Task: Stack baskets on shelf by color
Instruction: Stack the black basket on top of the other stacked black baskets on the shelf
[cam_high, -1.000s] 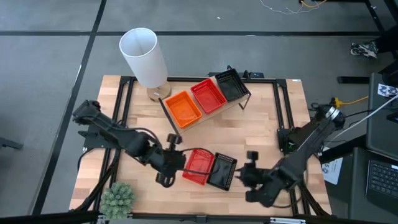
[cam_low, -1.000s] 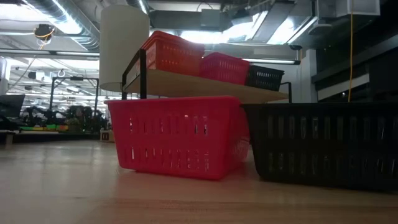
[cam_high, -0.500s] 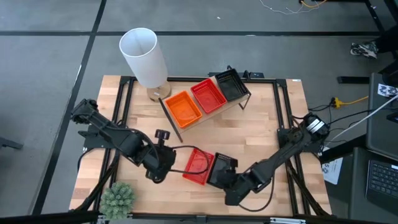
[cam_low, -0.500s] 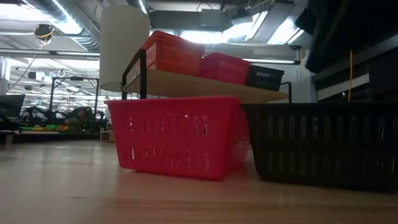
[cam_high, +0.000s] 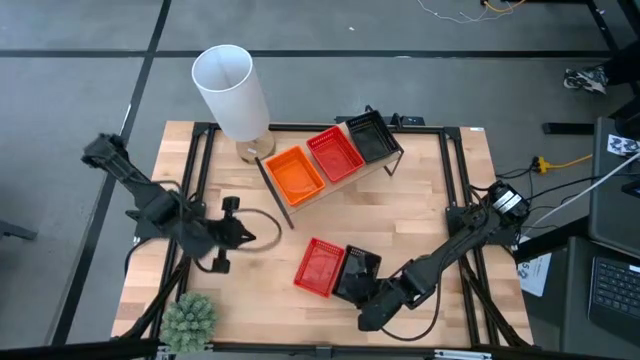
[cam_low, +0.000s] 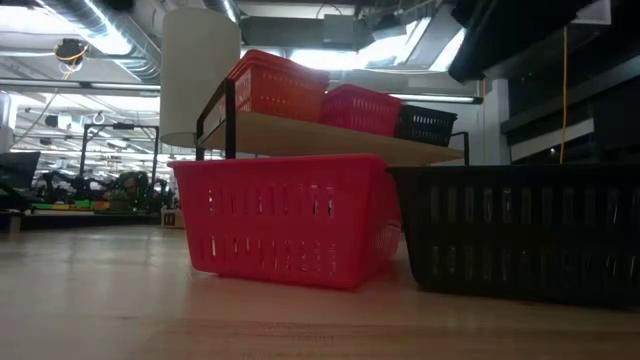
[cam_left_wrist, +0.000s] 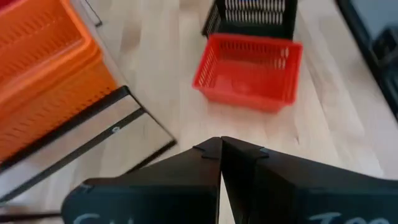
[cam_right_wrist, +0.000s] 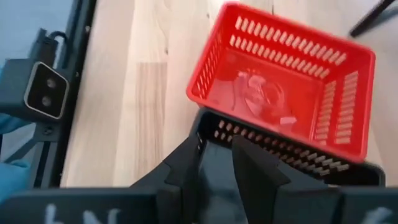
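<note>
Pincer on your right arm (cam_high: 368, 308) has come down over the near rim of the loose black basket (cam_high: 357, 274) since a second ago, when it sat off to that basket's side. In the right wrist view its fingers (cam_right_wrist: 252, 163) are still above the black basket with a narrow gap between them; they are not pinching it yet.

That black basket rests on the surface, touching the loose red basket (cam_high: 320, 267) beside it. Neither has shifted.

Your left pincer (cam_high: 228, 236) has pulled back from the red basket, which it was nearer to a second ago, and now hangs well apart from it toward the left edge, pressed together and empty in the left wrist view.

On the shelf (cam_high: 300, 203) the orange stack (cam_high: 295, 172), red stack (cam_high: 333, 154) and black stack (cam_high: 369, 137) sit side by side.

So the red basket looks handed off for later, and black is probably your next lift. Watch that closing on the wall doesn't drag its red neighbour.
</note>
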